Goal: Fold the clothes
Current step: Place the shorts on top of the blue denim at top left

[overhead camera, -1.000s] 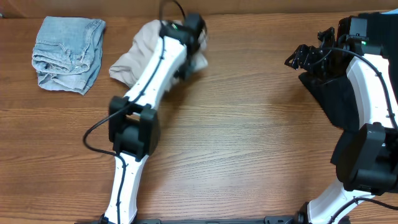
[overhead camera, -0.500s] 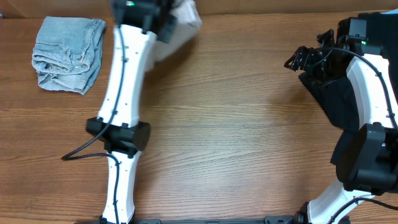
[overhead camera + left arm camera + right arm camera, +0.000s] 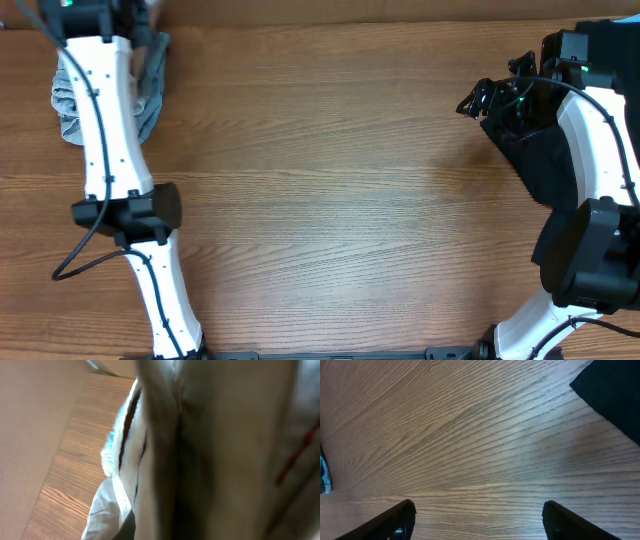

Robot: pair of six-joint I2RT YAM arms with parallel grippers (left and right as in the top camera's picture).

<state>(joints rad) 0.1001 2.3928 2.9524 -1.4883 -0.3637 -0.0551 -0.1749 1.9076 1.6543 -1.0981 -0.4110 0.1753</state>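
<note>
My left gripper (image 3: 118, 12) is at the far left corner, above the folded light-blue denim piece (image 3: 66, 105). It is shut on the pale beige shorts (image 3: 220, 450), whose cloth fills the left wrist view and hides the fingers. In the overhead view the arm covers nearly all of the shorts. At the right, my right gripper (image 3: 478, 98) hangs open over bare wood, with nothing between its fingers (image 3: 400, 517). The black garments (image 3: 540, 150) lie just right of it, and one corner (image 3: 615, 390) shows in the right wrist view.
The wooden table (image 3: 330, 150) runs between the two arms. Its far edge meets a brown wall (image 3: 400, 10) right behind the left gripper. The left arm lies lengthwise over the denim piece.
The left arm has swung left along the far edge with the beige shorts, from the table's upper middle to above the denim piece. The right arm has not moved.
</note>
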